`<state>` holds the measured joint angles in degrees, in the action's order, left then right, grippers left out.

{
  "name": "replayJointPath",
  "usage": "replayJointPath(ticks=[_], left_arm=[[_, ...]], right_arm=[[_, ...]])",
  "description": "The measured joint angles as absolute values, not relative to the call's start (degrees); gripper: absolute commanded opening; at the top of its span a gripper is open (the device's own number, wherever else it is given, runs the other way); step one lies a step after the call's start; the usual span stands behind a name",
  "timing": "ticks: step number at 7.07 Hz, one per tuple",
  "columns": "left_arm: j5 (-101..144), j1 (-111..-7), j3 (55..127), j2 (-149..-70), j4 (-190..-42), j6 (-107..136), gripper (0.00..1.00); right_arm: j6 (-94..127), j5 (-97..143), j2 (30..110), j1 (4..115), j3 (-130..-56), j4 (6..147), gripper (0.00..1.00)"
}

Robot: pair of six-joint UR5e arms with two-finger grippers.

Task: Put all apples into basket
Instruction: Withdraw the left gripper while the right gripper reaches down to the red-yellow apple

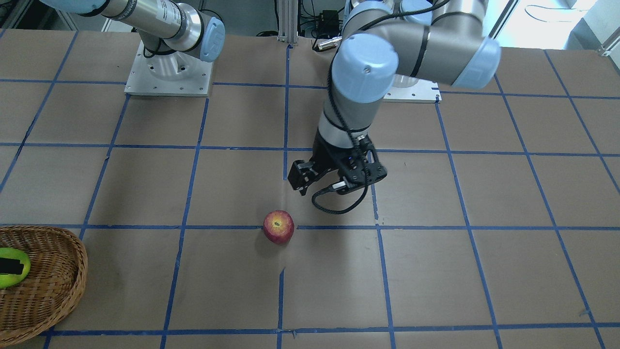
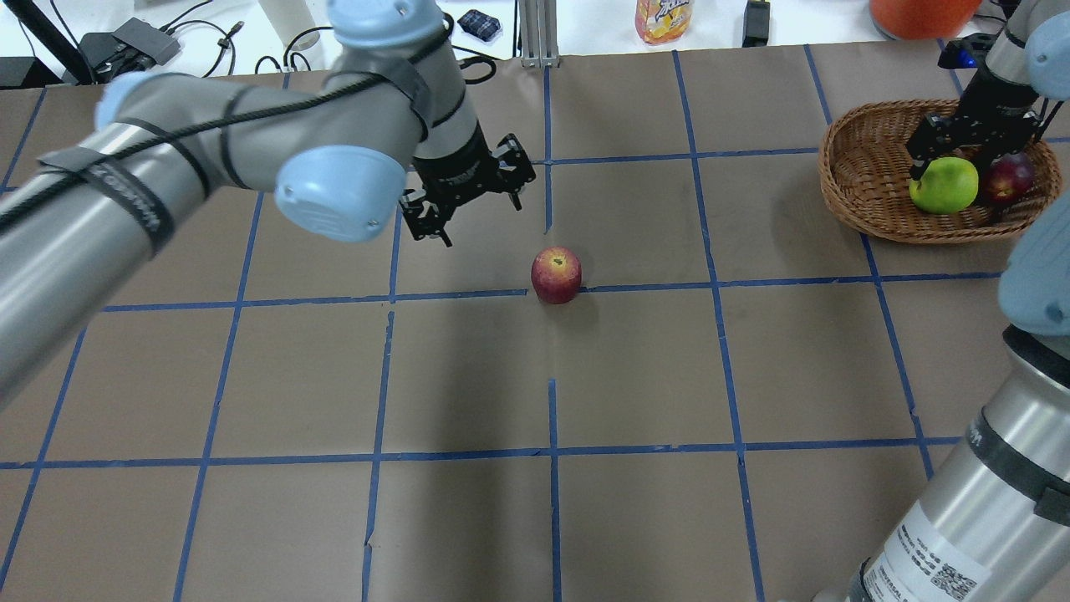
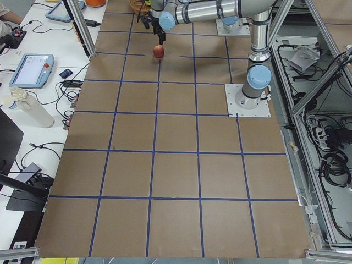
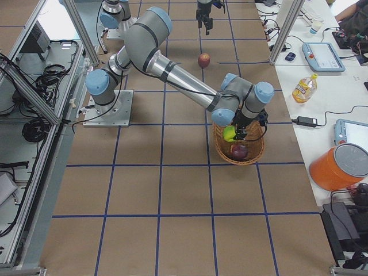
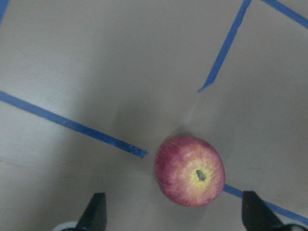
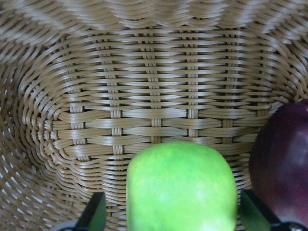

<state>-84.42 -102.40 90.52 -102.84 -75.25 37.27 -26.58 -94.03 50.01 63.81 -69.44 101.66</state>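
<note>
Red apple [image 2: 556, 274] sits on blue tape line [image 2: 468, 294], brown-paper table [image 2: 635, 376].

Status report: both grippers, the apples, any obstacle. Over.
Left gripper open, hovering beside red apple. Right gripper open over basket, green apple between its jaws, dark apple beside. Nothing blocks red apple.

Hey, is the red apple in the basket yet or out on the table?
Out. The red apple sits on the table, far from the basket.
</note>
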Motion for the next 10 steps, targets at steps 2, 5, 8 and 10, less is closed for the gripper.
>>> replayJointPath(ticks=[2, 5, 8, 10], left_arm=[[-85.0, -97.1, 89.8, -94.9, -86.9, 23.6, 1.00], [-88.8, -91.3, 89.4, -90.0, -89.3, -1.2, 1.00], [-89.4, -90.3, 89.2, -89.6, -89.4, -7.6, 1.00], [-89.6, -89.9, 88.3, -89.4, -91.3, -4.5, 1.00]], right_arm=[[-27.0, -94.1, 51.8, 64.4, -69.1, 100.7, 1.00], [-15.3, -91.1, 58.6, 74.7, -69.2, 93.0, 1.00], [10.9, -85.5, 60.9, 89.3, -69.6, 89.2, 1.00], [22.8, -84.6, 59.1, 96.6, -70.4, 91.8, 1.00]])
